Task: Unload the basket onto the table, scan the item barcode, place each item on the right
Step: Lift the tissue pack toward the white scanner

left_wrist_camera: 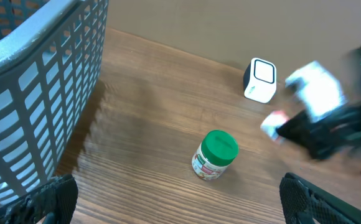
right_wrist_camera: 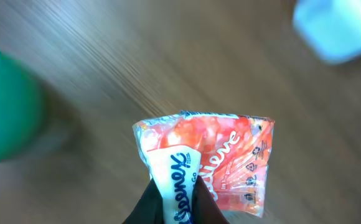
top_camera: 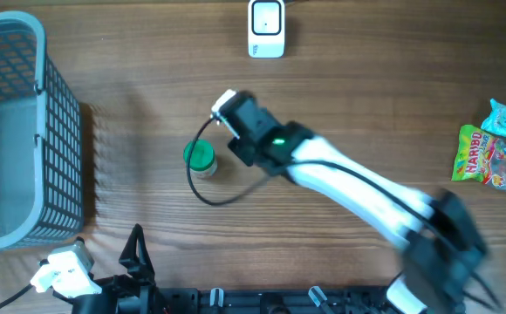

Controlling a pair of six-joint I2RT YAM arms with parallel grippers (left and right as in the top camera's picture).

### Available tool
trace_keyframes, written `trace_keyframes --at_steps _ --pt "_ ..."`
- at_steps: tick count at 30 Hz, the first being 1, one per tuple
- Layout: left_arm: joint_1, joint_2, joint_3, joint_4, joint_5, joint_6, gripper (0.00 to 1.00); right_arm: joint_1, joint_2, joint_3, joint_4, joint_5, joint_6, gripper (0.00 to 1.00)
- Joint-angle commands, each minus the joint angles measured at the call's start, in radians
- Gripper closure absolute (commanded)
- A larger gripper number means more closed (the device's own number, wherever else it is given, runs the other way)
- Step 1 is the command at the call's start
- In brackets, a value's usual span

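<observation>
We see the right gripper (right_wrist_camera: 175,202) pinching the packet (right_wrist_camera: 221,155) near the overhead view's centre, below the scanner (top_camera: 266,28) at top centre and near the jar (top_camera: 199,157). The left gripper (left_wrist_camera: 177,196) is spread wide at lower left.
</observation>
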Motion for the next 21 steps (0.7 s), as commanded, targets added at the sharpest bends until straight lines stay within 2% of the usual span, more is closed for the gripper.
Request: trace_keyframes --at_steps 1,3,5,8,10,12,13,14,16,21 --pt "-0.006 -0.010 -0.005 0.003 -0.010 0.002 0.00 -0.050 -0.229 0.008 -0.047 -0.523 -0.169 0.96" --pt "-0.006 -0.010 -0.004 0.003 -0.010 0.002 0.00 -0.087 -0.290 0.008 -0.098 -0.767 -0.332 0.96" --pt "-0.006 -0.010 -0.005 0.003 -0.010 0.002 0.00 -0.123 -0.314 0.008 -0.149 -0.877 -0.459 0.96" --pt "-0.006 -0.010 -0.004 0.003 -0.010 0.002 0.00 -0.133 -0.296 0.006 -0.204 -0.710 -0.492 0.96" --pt "-0.006 -0.010 -0.004 0.003 -0.010 0.002 0.00 -0.133 -0.278 0.006 -0.220 -0.723 -0.510 0.96" --pt "-0.006 -0.010 -0.004 0.003 -0.010 0.002 0.00 -0.134 -0.266 0.006 -0.216 -0.894 -0.617 0.96" --pt "-0.006 -0.010 -0.004 0.003 -0.010 0.002 0.00 -0.133 -0.263 0.006 -0.216 -1.020 -0.711 0.96" --pt "-0.006 -0.010 -0.004 0.003 -0.010 0.002 0.00 -0.134 -0.261 0.006 -0.216 -1.199 -0.889 0.96" --pt "-0.006 -0.010 -0.004 0.003 -0.010 0.002 0.00 -0.140 -0.261 0.006 -0.195 -1.360 -1.064 0.96" --pt "-0.006 -0.010 -0.004 0.003 -0.010 0.002 0.00 -0.205 -0.261 0.006 -0.150 -1.638 -1.242 0.96"
